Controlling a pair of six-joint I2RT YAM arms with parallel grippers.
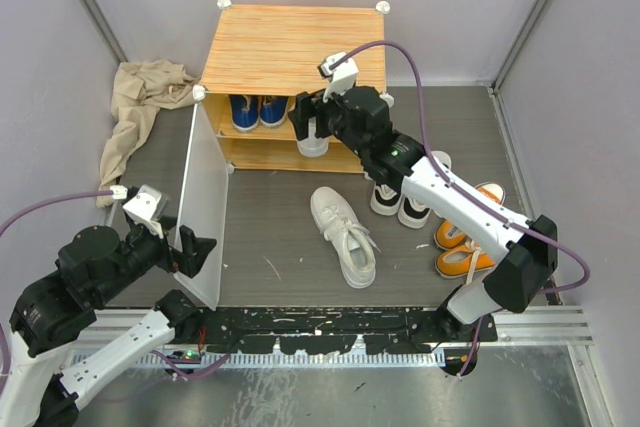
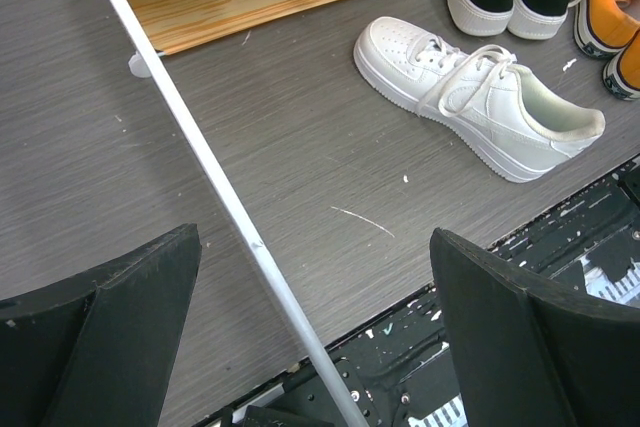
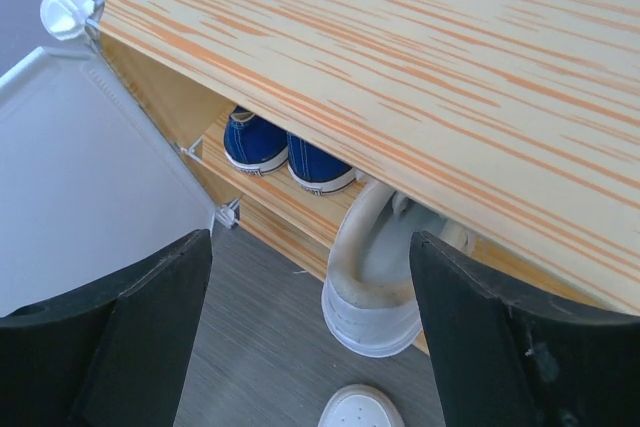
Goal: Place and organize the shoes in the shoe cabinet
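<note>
Low in the left of the top view, the left gripper (image 2: pixel 312 237) is open wide. The thin edge of the door (image 1: pixel 205 207) runs between its fingers (image 2: pixel 120 327), and neither finger touches it. The door is swung out from the left side of the shoe cabinet (image 1: pixel 290 47).

In the middle of the top view, one white shoe (image 1: pixel 345 237) lies alone on the grey floor (image 1: pixel 270 207), with bare floor between it and the door. To its right sit the orange shoes (image 1: pixel 465 242), side by side near the right wall. Just above them stand the black high-tops (image 1: pixel 400 197), close beside the right arm.

Farther up, the right gripper (image 3: pixel 310 239) hangs open at the front edge of the cabinet top. Below it, another white shoe (image 3: pixel 375 277) lies on the shelf, its heel poking out past the shelf edge. The fingers (image 3: pixel 140 317) do not touch it. The blue shoes (image 3: pixel 285 152) sit together on the same shelf, to its left.

At the upper left, a tan cloth (image 1: pixel 135 112) lies crumpled against the wall, beside the cabinet.
</note>
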